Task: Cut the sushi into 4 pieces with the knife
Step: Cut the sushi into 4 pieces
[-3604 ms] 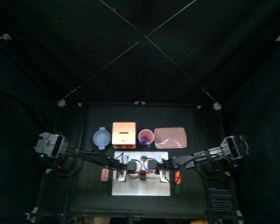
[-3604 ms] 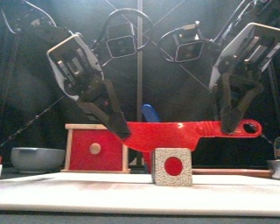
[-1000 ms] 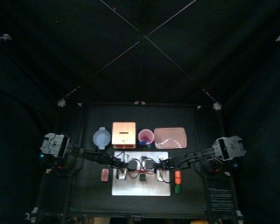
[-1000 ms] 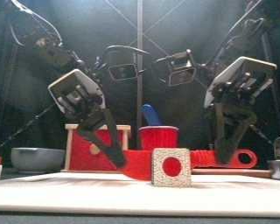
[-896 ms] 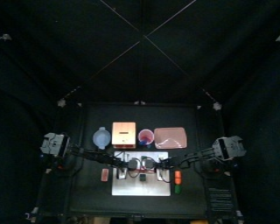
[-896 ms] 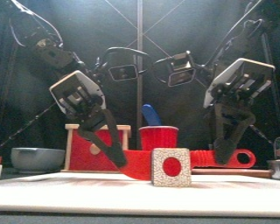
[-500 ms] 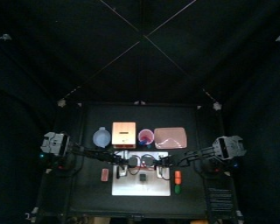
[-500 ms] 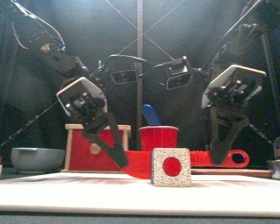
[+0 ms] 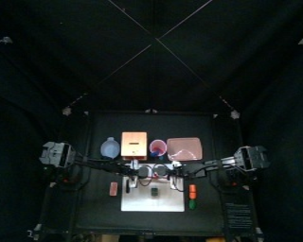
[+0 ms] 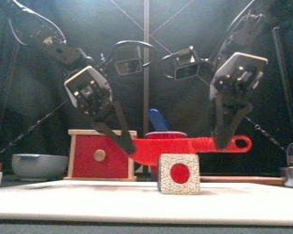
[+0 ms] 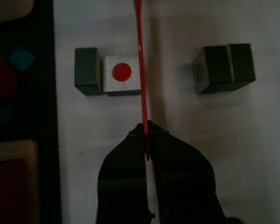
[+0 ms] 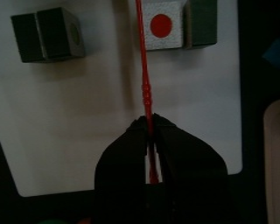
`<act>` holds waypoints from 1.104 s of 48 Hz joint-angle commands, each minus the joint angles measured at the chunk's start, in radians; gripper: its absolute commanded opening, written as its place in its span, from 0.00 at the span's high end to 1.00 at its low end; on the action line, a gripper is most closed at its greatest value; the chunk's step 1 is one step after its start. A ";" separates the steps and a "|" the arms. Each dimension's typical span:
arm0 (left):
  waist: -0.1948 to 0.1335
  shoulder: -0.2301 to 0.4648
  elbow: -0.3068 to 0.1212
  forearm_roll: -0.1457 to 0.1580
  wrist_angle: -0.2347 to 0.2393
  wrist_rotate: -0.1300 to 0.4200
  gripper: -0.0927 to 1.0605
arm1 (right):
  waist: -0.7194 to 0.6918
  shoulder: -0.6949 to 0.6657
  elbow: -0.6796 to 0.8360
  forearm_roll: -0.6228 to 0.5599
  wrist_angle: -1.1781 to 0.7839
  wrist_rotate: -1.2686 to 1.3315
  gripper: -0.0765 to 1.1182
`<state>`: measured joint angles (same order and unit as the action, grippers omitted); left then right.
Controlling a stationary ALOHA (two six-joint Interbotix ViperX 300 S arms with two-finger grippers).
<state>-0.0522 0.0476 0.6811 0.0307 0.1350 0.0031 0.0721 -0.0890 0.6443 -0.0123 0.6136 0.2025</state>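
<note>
Grippers: the left gripper (image 10: pixel 127 146) and the right gripper (image 10: pixel 222 139) are each pinching one end of the red knife (image 10: pixel 186 144), jaws narrow.
Knife: hanging level, running left to right, just above the sushi (image 10: pixel 178 174).
Sushi: sitting on the white cutting board (image 11: pixel 166 114) as a red-dotted chunk (image 11: pixel 108 70) and a two-block chunk (image 11: pixel 229 68), lined up front to back, crosswise to the blade.
Blade: hovering over the gap between them, nearer the red-dotted chunk.
Next: probably shifting over one chunk's seam.

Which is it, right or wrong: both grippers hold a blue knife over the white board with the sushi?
Wrong: the knife is red, as the front view shows. The left gripper and right gripper do hold it over the white board with the sushi.
</note>
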 commanded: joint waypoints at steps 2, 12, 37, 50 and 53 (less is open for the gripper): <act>-0.046 -0.035 -0.009 0.003 0.017 -0.002 0.69 | 0.031 -0.049 -0.006 0.032 0.008 0.003 0.78; -0.117 -0.026 -0.023 -0.040 0.032 -0.009 0.69 | 0.083 -0.041 -0.011 0.078 -0.028 0.003 0.78; -0.187 0.014 -0.038 -0.156 0.043 -0.008 0.69 | 0.126 -0.002 -0.014 0.127 -0.048 0.003 0.78; -0.183 0.048 -0.040 -0.144 0.043 -0.006 0.69 | 0.121 0.032 -0.005 0.115 -0.049 0.002 0.78; -0.183 0.049 -0.040 -0.144 0.043 -0.006 0.69 | 0.121 0.034 -0.006 0.117 -0.049 0.002 0.78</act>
<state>-0.2224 0.0936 0.6381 -0.1181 0.1672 -0.0077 0.1963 -0.0522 0.6397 0.1058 0.5599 0.2025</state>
